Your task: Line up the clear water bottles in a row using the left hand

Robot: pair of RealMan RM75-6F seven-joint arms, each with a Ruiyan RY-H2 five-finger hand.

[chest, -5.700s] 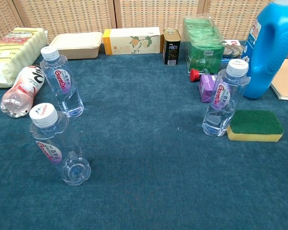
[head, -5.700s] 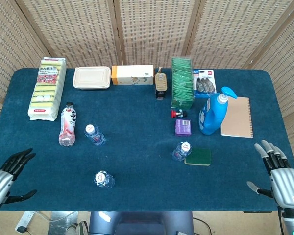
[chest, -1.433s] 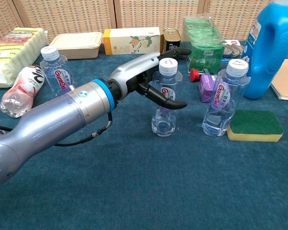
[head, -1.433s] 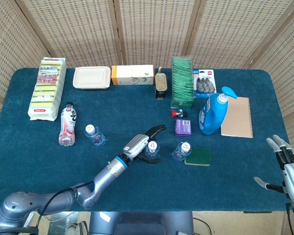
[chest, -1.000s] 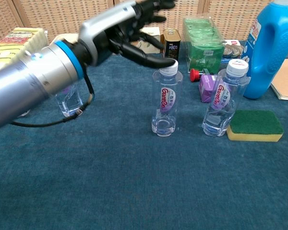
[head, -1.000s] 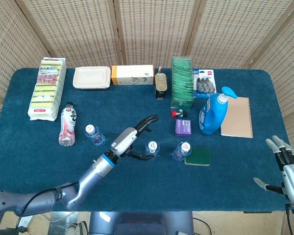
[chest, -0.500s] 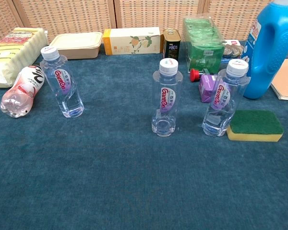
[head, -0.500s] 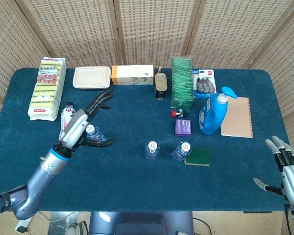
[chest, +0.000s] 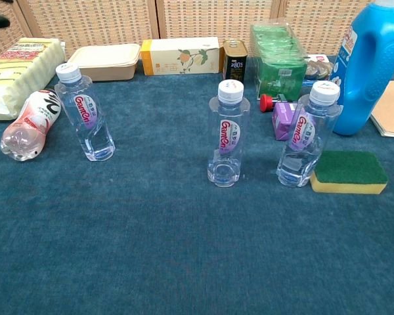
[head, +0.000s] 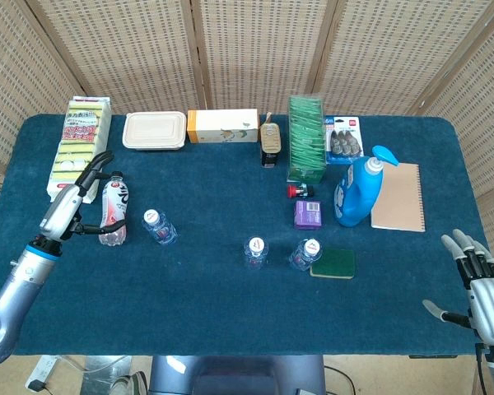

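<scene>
Your left hand (head: 66,207) sits over the left side of the table (head: 214,280), fingers spread and holding nothing, just beside the pink-labelled bottle (head: 113,212) that lies on its side. In the chest view only a dark fingertip shows at the top-left corner.

Your right hand (head: 484,298) hangs off the table's near right corner — fingers apart, holding nothing.

Three clear water bottles, all upright with white caps:
- the left bottle (head: 159,226) stands just right of the pink-labelled bottle, well apart from the other two; in the chest view (chest: 87,115) it leans slightly.
- the middle bottle (head: 255,251) stands near the table's centre (chest: 226,134).
- the right bottle (head: 305,253) stands near the middle bottle and just beside the green sponge (head: 333,263); whether it touches the sponge cannot be told (chest: 306,134).

The middle and right bottles lie roughly on one line across the table; the left bottle stands a little further back.

Behind — a purple box (head: 307,214), a blue detergent bottle (head: 358,188) and a notebook (head: 398,197). Along the far edge: a sponge pack (head: 81,148), a lidded food container (head: 155,130), a carton (head: 223,126), a small tin (head: 269,138) and a green packet stack (head: 306,138).
</scene>
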